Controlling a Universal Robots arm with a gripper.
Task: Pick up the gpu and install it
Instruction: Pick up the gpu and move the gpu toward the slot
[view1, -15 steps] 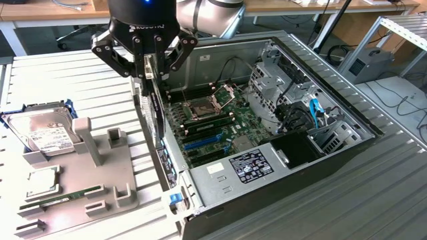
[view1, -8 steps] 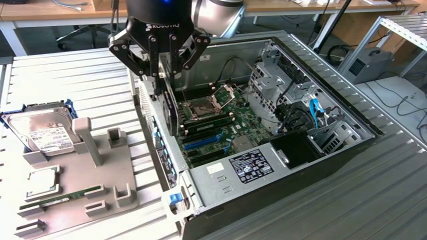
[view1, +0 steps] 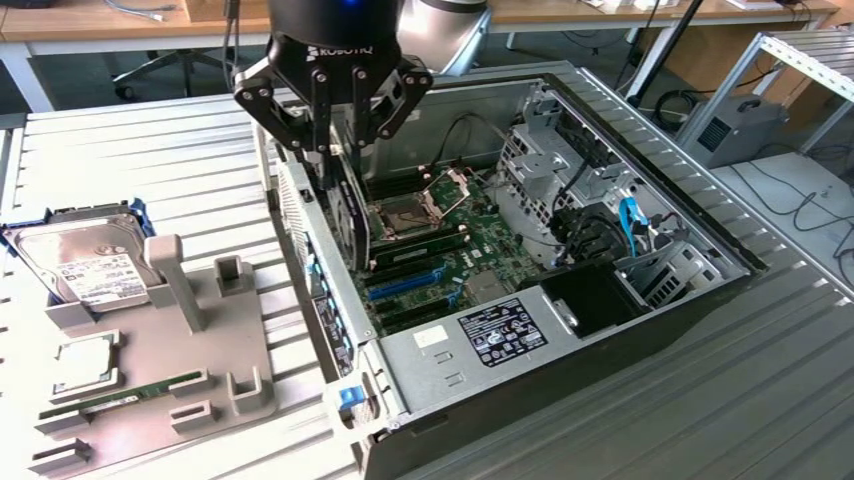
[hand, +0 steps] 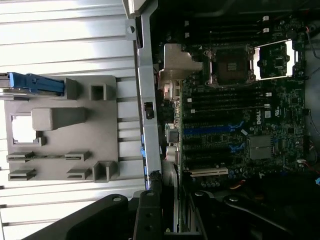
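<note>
Pinching the gpu (view1: 351, 215) between my 2 fingers, my gripper (view1: 334, 150) hangs over the open computer case (view1: 641, 180), close beside the wall on the exterior view's left. The jaws are pressed onto the card's upper edge, neither spread wide nor fully together.

The card hangs straight below me, on edge, with its flat faces turned toward the exterior view's left and right. It shows as a narrow dark strip, so I judge that its long axis runs downward from my fingers toward the motherboard (view1: 494, 240), though I cannot be sure of that from this angle.

Its lower end is inside the case, low over the board and near the blue slots (view1: 400, 288). The slots lie a little toward the exterior view's lower right of that end. I cannot tell whether the card touches anything there.

Outside the case, the grey holder (view1: 200, 370) carries the hard drive (view1: 87, 265) and the memory stick (view1: 127, 395), well apart from me. I judge the pick-up done and the card not yet seated.
</note>
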